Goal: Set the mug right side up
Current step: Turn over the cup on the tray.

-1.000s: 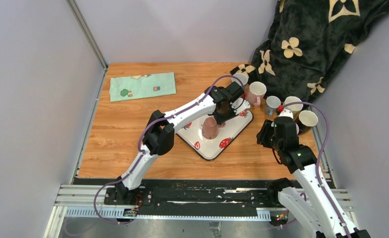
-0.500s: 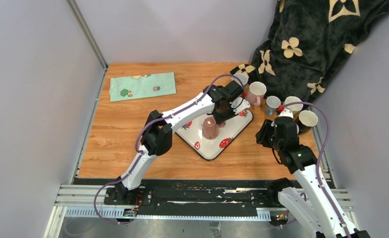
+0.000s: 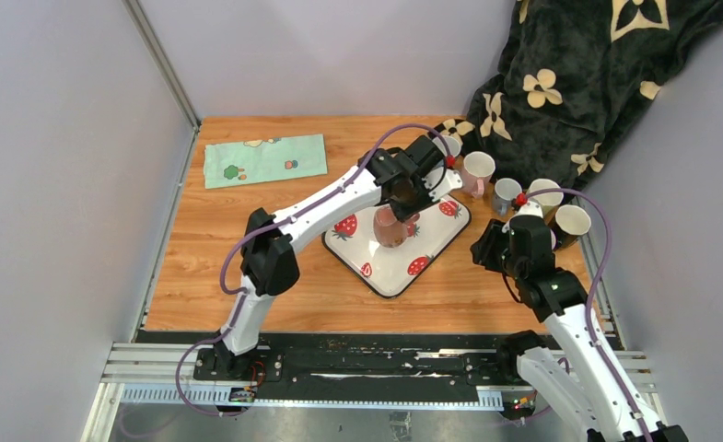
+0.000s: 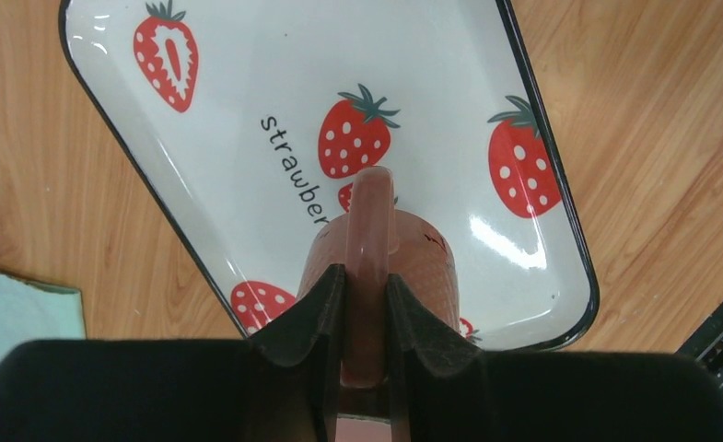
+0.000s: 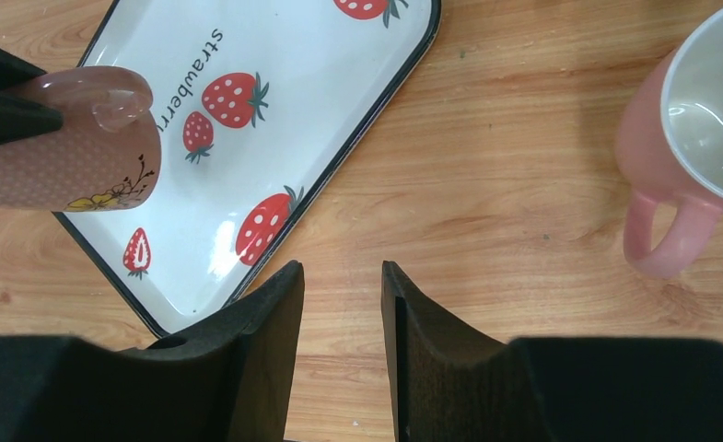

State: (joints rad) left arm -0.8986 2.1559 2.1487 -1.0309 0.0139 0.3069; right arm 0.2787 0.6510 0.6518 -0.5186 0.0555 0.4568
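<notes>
Where the wooden table (image 3: 201, 267) runs into its far right corner, a dark plush blanket (image 3: 578, 83) with pale flowers lies heaped, soft and creased. Centre: strawberry tray (image 3: 387, 274), a glossy white rounded rectangle with a thin dark rim, set skew to the table edge; it looks like the landing place for the work. Far left: pale green cloth (image 3: 265, 159), flat, matte, well apart from the action. A row of upright mugs (image 3: 509, 191) stands along the blanket's foot, glazed, mouths up; these read as the model for the finished state. The task's own pink mug (image 3: 390, 226) hangs over the tray's middle, tipped toward its side, speckled body with a small flower decal, smooth sheen. Mouth hidden from all views; contact with the tray cannot be told. Left gripper (image 4: 367, 290) is clamped on the mug's handle (image 4: 369, 221), a rounded loop pinched flat between dark ribbed pads. My judgement is that the handle is gripped so a wrist roll can bring the mouth upward. Right gripper (image 5: 342, 285) hovers over bare wood just beside the tray's near corner, jaws apart, nothing between them, probably standing by.
</notes>
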